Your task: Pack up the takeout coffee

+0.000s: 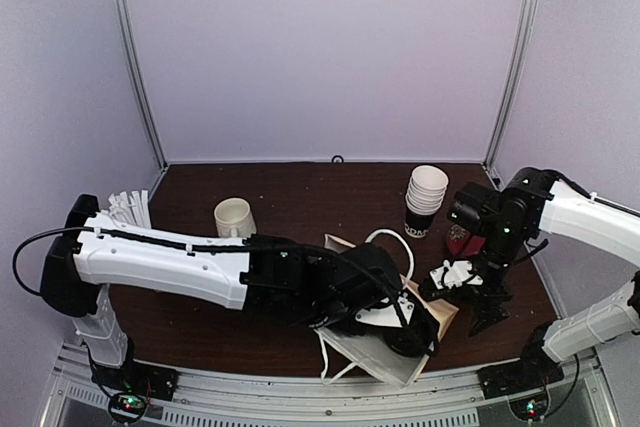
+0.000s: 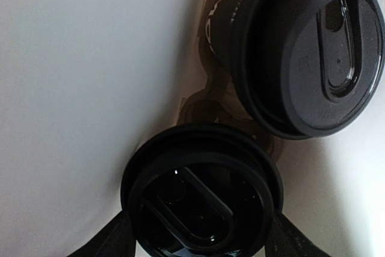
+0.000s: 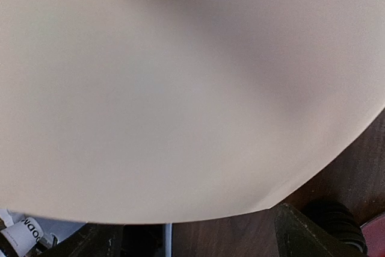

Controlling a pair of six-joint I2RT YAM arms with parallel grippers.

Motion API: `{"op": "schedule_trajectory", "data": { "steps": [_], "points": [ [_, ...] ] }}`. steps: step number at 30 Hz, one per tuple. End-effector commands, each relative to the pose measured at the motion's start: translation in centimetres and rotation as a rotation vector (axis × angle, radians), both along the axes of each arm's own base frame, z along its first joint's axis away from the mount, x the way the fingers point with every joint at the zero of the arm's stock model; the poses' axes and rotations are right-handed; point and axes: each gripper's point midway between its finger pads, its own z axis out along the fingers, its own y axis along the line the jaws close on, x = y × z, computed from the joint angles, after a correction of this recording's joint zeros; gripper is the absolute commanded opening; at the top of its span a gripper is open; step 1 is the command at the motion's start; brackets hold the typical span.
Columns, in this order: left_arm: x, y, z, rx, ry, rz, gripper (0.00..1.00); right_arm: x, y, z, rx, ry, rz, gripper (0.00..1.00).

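In the left wrist view two black lidded coffee cups stand inside a paper bag [image 2: 90, 88]. One cup [image 2: 307, 52] is at the upper right, with white lettering on its side. The other cup [image 2: 201, 191] sits between my left gripper's [image 2: 201, 236] fingers [image 2: 102, 242], which press on both sides of its lid. In the top view my left gripper [image 1: 405, 332] is inside the bag [image 1: 375, 357], and one cup's black lid shows beside it. My right gripper [image 1: 487, 312] is open beside the bag's right wall [image 3: 180, 88], with its fingers [image 3: 313, 233] wide apart over the table.
A stack of black-and-white paper cups [image 1: 425, 202] stands at the back right with a red object [image 1: 460, 239] beside it. A white mug [image 1: 235, 217] and a cup of white sticks [image 1: 128, 209] stand at the back left. The bag's back handle loops up, and the front one hangs down.
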Motion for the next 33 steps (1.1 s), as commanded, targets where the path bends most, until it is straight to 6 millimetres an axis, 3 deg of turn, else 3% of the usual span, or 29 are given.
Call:
{"op": "schedule_trajectory", "data": {
  "steps": [1,5,13,18,24,33],
  "points": [
    [0.5,-0.1,1.8,-0.09,0.022,0.025,0.4,4.3,1.4,-1.2,0.017,-0.181,-0.114,0.91],
    [0.7,0.2,1.9,-0.093,0.023,0.033,0.39,6.8,1.1,-2.0,-0.007,-0.258,-0.177,0.88],
    [1.1,0.9,2.2,-0.116,0.019,0.057,0.39,8.9,-0.8,-2.6,-0.039,-0.307,-0.235,0.85],
    [1.9,1.0,2.3,-0.124,-0.024,0.08,0.37,8.1,-0.4,-2.7,-0.012,-0.263,-0.241,0.85],
    [2.1,1.2,3.0,-0.141,-0.024,0.074,0.37,8.6,-0.9,-3.7,-0.041,-0.29,-0.251,0.85],
    [3.0,1.3,2.1,-0.157,-0.006,0.047,0.37,8.4,-0.8,-4.5,-0.052,-0.264,-0.231,0.83]
  ]
}}
